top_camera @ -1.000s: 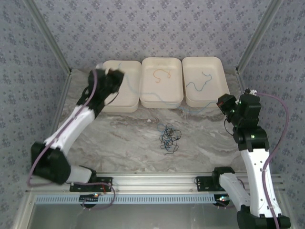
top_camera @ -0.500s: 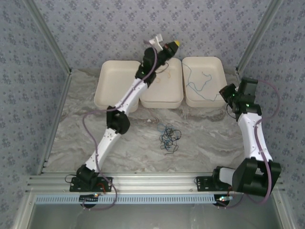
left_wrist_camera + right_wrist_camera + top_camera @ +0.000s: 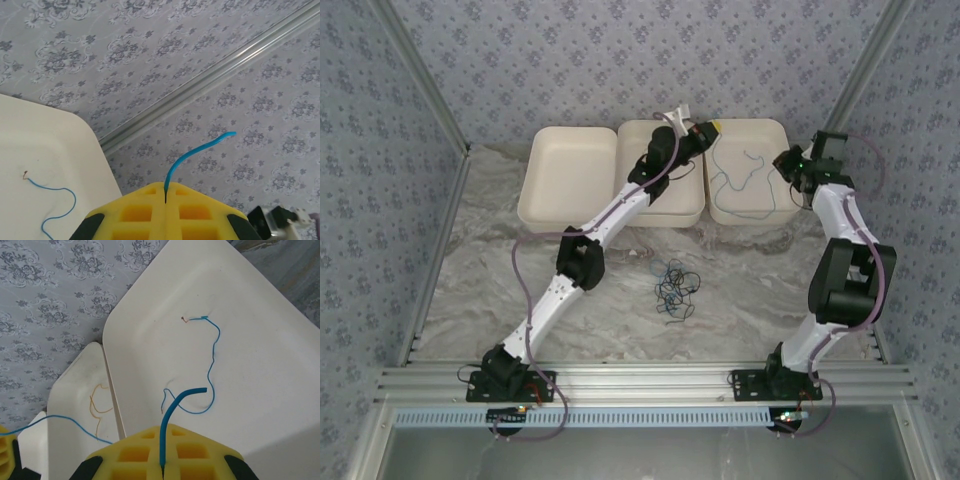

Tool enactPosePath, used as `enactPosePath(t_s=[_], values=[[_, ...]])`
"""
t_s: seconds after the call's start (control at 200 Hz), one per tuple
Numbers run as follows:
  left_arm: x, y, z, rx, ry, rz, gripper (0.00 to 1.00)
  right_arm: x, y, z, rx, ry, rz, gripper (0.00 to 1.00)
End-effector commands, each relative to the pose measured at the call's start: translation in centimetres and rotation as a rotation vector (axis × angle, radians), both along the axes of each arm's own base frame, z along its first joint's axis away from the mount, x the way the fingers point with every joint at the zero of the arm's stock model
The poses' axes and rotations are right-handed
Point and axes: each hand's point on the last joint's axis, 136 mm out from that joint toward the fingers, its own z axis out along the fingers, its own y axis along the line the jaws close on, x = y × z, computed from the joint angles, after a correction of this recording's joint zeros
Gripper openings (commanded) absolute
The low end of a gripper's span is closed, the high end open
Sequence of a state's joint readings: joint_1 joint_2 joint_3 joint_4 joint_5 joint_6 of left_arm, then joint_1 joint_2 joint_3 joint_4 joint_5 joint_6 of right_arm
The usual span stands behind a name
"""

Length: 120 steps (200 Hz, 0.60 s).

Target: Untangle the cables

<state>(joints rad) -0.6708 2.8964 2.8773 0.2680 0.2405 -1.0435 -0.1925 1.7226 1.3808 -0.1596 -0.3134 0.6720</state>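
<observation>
You've got one grey marble table with three cream plastic trays along the back. Your two yellow-padded end effectors, left end effector and right end effector, are both clamped tight on one thin blue cable strung above the right tray. One loose blue cable lies in that tray, one short orange cable lies in the middle tray, and one black-and-blue tangle sits mid-table.

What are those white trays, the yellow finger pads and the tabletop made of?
White trays: probably moulded plastic or pulp, matte, with rounded corners. Yellow pads: seemingly soft rubber or foam, moulded with square recesses. Tabletop: marble look, grey veins; stone or printed laminate, I cannot tell.
</observation>
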Motion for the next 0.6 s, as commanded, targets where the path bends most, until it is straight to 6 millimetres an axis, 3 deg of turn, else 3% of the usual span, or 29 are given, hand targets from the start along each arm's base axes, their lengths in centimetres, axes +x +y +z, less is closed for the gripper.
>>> enactPosePath(t_s=[0.0, 0.18, 0.26, 0.415, 0.595], values=[[-1.9, 0.5, 6.8, -0.070, -0.128, -0.015, 0.00, 1.6, 0.4, 5.9, -0.057, -0.146, 0.029, 0.00], [-1.9, 0.2, 6.2, -0.054, -0.138, -0.001, 0.00, 1.0, 0.0, 11.3, -0.122, -0.233, -0.001, 0.00], [-1.7, 0.1, 5.7, -0.043, -0.135, 0.004, 0.00, 1.2, -0.1, 11.9, -0.128, -0.226, -0.009, 0.00], [-1.7, -0.6, 3.7, -0.031, -0.110, -0.004, 0.00, 2.2, -0.1, 7.1, -0.116, -0.108, 0.005, 0.00], [-2.3, -2.6, -0.2, 0.014, -0.068, -0.033, 0.00, 2.9, 0.2, 1.6, -0.108, 0.006, 0.016, 0.00]])
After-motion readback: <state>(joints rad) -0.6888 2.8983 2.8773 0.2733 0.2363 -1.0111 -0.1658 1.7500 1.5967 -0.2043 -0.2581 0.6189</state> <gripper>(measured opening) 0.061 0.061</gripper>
